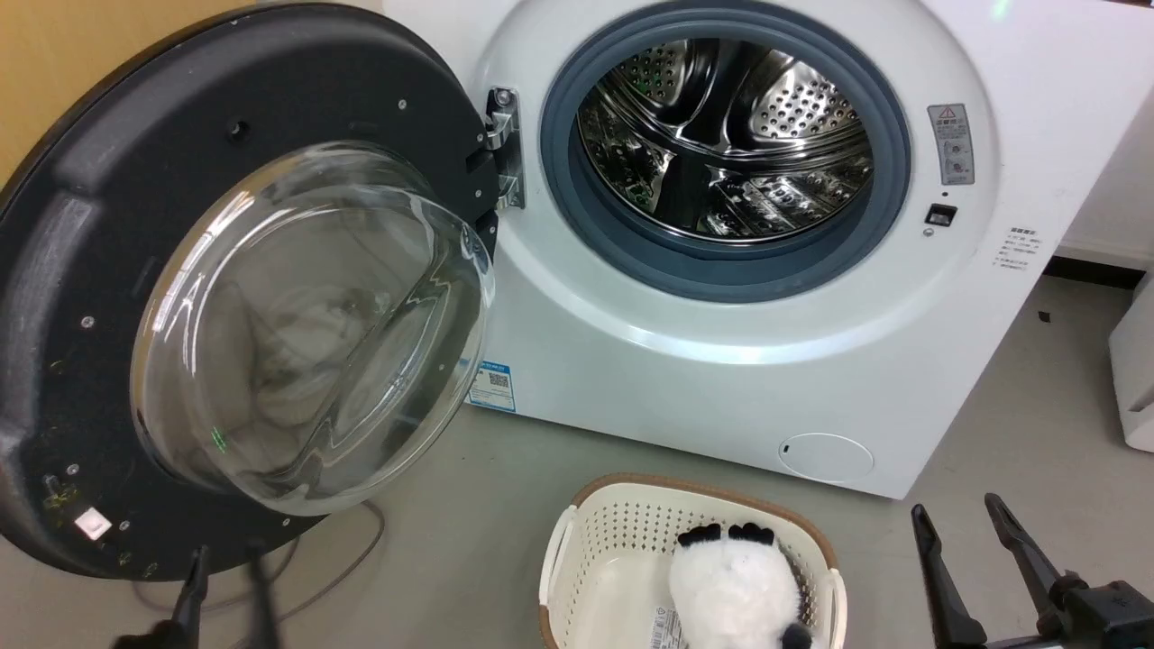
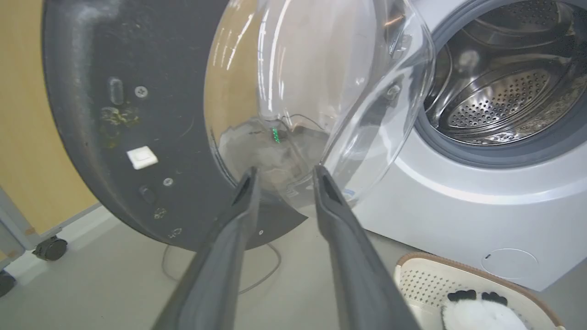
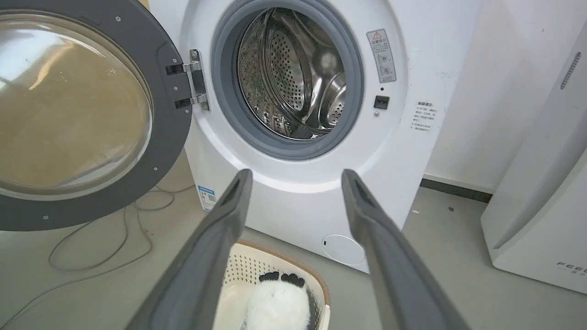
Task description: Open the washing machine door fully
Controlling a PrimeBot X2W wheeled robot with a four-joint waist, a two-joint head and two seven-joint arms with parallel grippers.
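Head view: plush toy inside perforated basket; left gripper, right gripper, fingers apart.

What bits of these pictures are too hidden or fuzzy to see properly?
- Head view: plush toy in the laundry basket, cut off by the bottom edge.
- Head view: left gripper, blurred and cropped at the bottom.
- Head view: warning label, print too small.
- Right wrist view: white appliance, cut by the right edge.

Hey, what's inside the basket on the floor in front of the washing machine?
A fluffy white stuffed toy with black tips lies in the basket, toward its right side. Beside it the pale bottom shows. Whatever is under the toy is covered, and the basket's near end is cut off.
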